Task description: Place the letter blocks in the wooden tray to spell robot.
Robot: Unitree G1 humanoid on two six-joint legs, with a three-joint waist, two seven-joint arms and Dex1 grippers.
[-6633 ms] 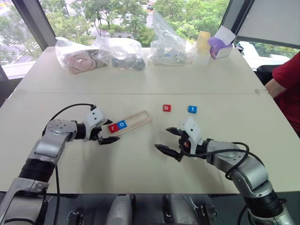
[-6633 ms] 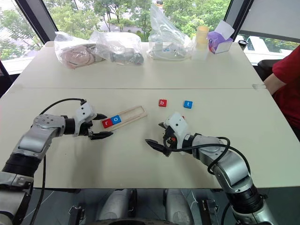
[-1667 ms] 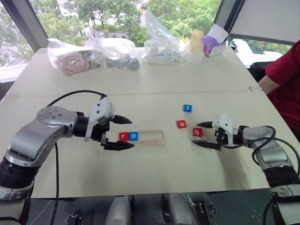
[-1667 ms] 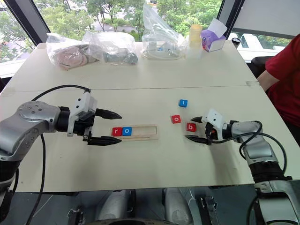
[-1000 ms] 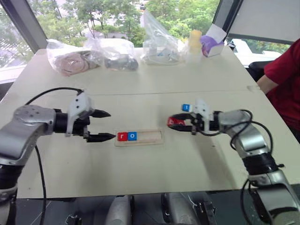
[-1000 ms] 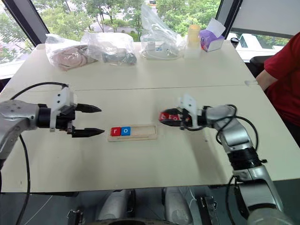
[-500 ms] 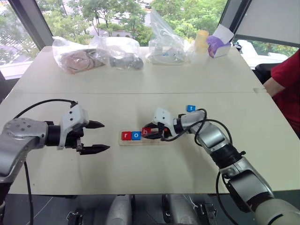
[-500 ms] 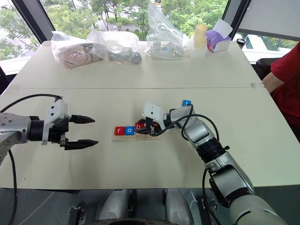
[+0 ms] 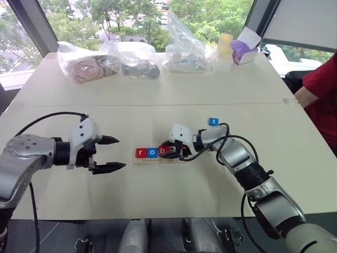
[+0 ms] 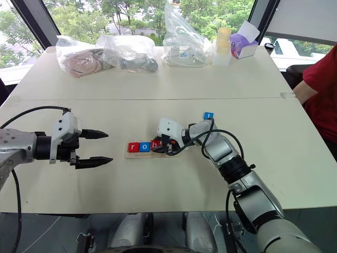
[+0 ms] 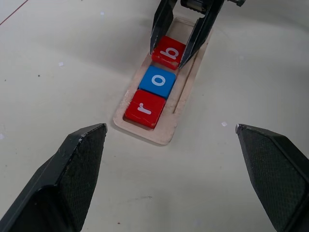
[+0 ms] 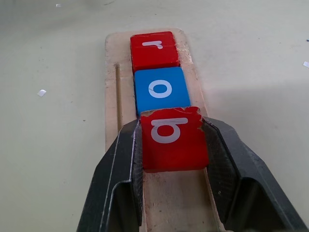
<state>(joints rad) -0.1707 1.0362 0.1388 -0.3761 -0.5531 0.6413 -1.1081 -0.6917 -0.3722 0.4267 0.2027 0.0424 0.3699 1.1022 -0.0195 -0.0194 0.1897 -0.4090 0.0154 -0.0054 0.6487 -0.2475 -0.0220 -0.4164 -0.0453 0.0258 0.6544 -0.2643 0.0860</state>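
Carried from the worktop into the wooden tray [image 12: 112, 96]: red "b" block [image 12: 173, 137], pinched by right pincer [image 12: 171, 159], touching blue "o" [image 12: 161, 90]. Left pincer [image 9: 112, 153] spread, near tray's left end.

Office-like room — pale table [image 9: 158, 89], big windows [image 9: 131, 21], treetops outside

Showing on the tabletop:
- red letter cubes, two: "r" [image 11: 145, 108] and "b" [image 12: 172, 137]
- blue letter cubes, two: "o" [image 11: 158, 81] and "t" [image 9: 213, 122]
- pale wooden grooved tray [image 12: 112, 84], one
- clear plastic bags [image 9: 182, 47] lying along the far edge, three
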